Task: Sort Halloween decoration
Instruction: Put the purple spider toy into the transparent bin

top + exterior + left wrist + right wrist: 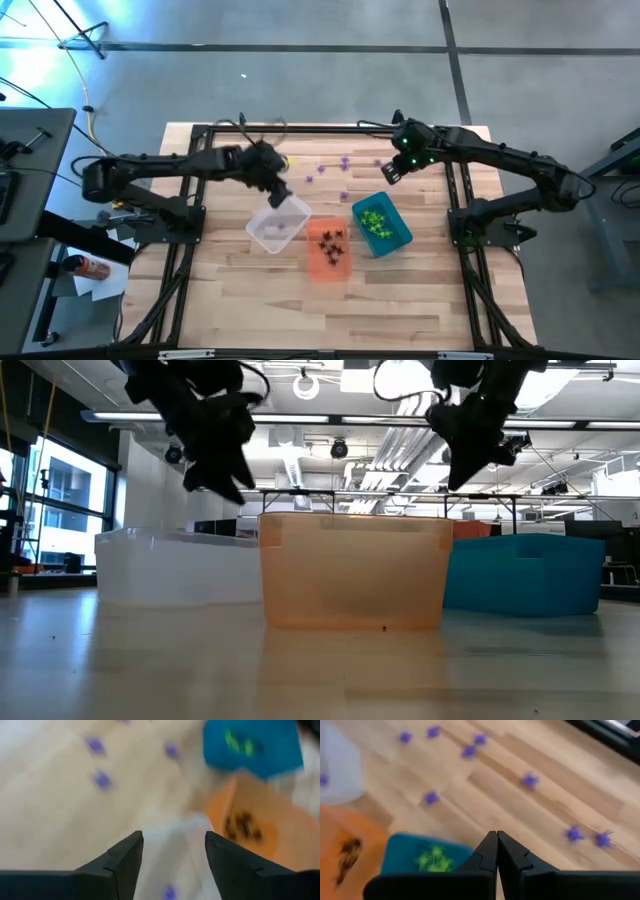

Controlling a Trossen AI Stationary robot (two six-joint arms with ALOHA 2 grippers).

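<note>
The left gripper hangs over the far edge of the clear bin, its two dark fingers spread apart with nothing between them. Past them the left wrist view is smeared: a purple trinket shows low between the fingers over the pale bin, but whether it lies on the bin floor I cannot tell. In the low view this gripper is only a dark mass above the clear bin, its tips lost against the ceiling.

The right gripper hovers at about 12 o'clock from the teal bin, above bare table. Its fingers are pressed together, holding nothing.

The three bins stand in a row near the table's middle: clear, then the orange bin at its 4 o'clock, then the teal one at the orange bin's 2 o'clock. Black trinkets sit in the orange bin and green trinkets in the teal; from above they are too small to count. From the low view the bin walls hide all contents.

Loose purple trinkets are scattered on the wood at 12 o'clock from the bins, between the two grippers; the right wrist view shows several, blurred, some of them in close pairs. A small yellowish spot beside the left gripper is too unclear to identify.
</note>
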